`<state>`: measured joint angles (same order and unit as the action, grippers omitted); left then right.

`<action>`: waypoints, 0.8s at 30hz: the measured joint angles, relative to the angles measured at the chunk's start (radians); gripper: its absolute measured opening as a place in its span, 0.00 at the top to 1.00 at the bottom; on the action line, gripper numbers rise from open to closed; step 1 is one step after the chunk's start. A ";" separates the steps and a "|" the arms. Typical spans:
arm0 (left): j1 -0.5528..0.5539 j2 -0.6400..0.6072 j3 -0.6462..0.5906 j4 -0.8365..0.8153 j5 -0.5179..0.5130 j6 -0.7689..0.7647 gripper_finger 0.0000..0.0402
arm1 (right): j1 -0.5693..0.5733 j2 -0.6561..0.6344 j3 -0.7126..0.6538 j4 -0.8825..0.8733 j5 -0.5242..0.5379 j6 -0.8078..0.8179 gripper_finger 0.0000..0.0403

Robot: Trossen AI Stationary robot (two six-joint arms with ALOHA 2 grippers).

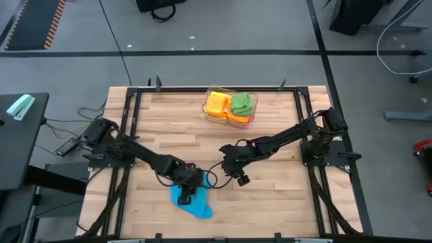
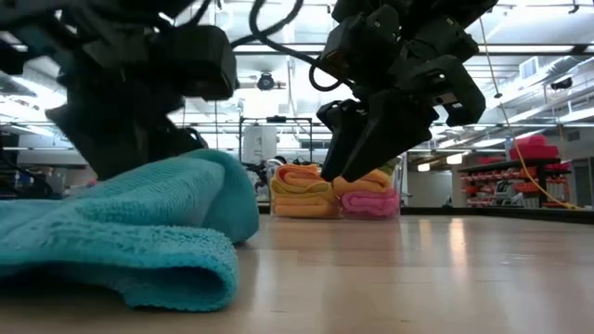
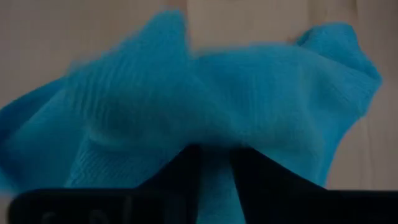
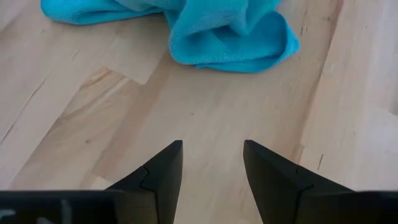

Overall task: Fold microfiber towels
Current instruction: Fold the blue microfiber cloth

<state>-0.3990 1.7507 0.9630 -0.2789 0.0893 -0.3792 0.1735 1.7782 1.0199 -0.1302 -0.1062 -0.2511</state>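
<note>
The blue towel (image 1: pixel 192 200) lay bunched on the desk (image 1: pixel 283 196) in the lower middle of the high view, with the left gripper (image 1: pixel 192 185) down on its upper edge. In the left wrist view its jaws stood a little apart with blue cloth between them; whether they were pinching it, I could not tell. The right gripper (image 1: pixel 241 178) hung just right of centre, clear of the towel, its jaws apart and empty over bare wood. In the upper middle, the clear tray (image 1: pixel 210 115) held folded orange, yellow and green towels (image 1: pixel 230 106). My worry was the loose grip: if the cloth slipped free, the fold would collapse into a heap, and with only 1 gripper engaged the far corners could drag unevenly.
</note>
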 joint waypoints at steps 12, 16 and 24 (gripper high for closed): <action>-0.012 -0.028 0.008 0.051 -0.032 0.092 0.98 | 0.000 0.000 0.023 -0.146 0.000 0.100 0.56; -0.014 -0.075 0.008 0.068 -0.101 0.157 0.97 | 0.013 0.000 0.023 -0.134 0.000 0.152 0.56; -0.012 -0.096 0.008 0.114 -0.288 0.260 0.98 | 0.059 0.000 0.023 -0.108 0.000 0.196 0.56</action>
<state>-0.4110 1.6547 0.9710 -0.1652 -0.1987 -0.1188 0.2321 1.7782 1.0424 -0.2378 -0.1063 -0.0547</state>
